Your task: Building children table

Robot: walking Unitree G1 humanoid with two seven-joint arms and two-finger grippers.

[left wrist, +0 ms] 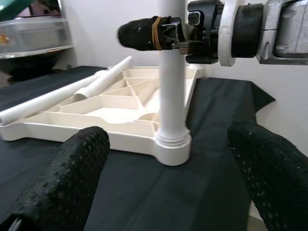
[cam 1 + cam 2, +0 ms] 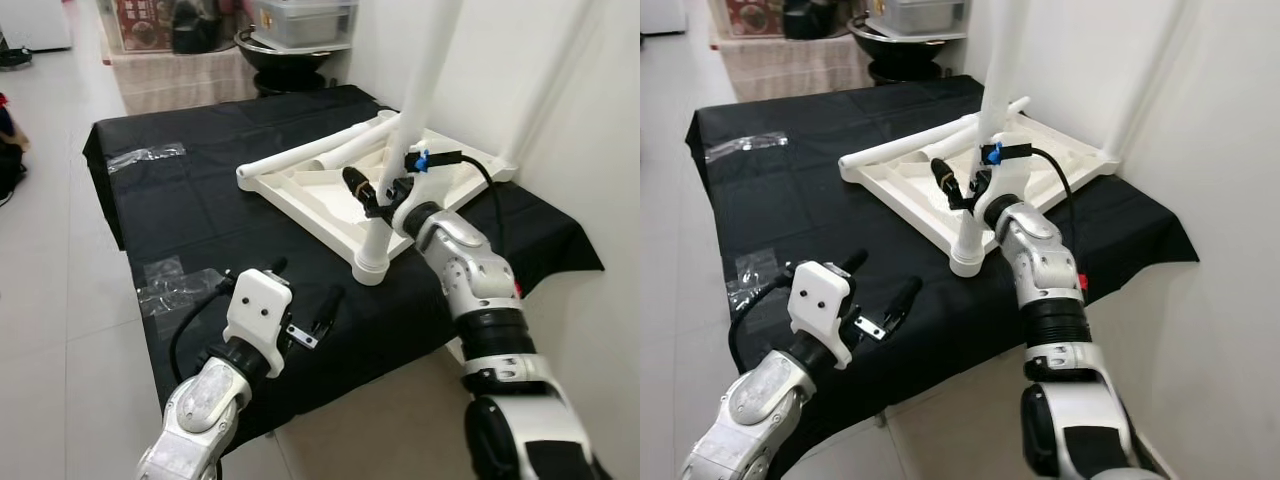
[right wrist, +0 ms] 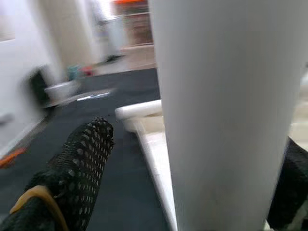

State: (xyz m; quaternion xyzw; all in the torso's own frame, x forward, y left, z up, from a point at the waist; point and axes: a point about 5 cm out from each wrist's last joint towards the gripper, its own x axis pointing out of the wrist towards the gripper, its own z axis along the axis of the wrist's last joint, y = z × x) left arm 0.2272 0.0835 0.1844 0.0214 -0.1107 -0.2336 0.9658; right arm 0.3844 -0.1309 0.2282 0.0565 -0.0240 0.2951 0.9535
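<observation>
Now right arm extended, fingers (image 2: pixel 357 186) straddling upright table leg (image 2: pixel 418 100).

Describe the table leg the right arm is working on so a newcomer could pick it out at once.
On the black cloth lies an upside-down white tabletop. At its near corner, one white leg stands upright in its socket, with the right end effector around it. Unlike it, the other loose white legs lie flat across the tabletop.

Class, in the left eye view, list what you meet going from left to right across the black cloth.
Clear tape patch → left end effector → loose white table leg → upright leg in the corner socket → right arm.
</observation>
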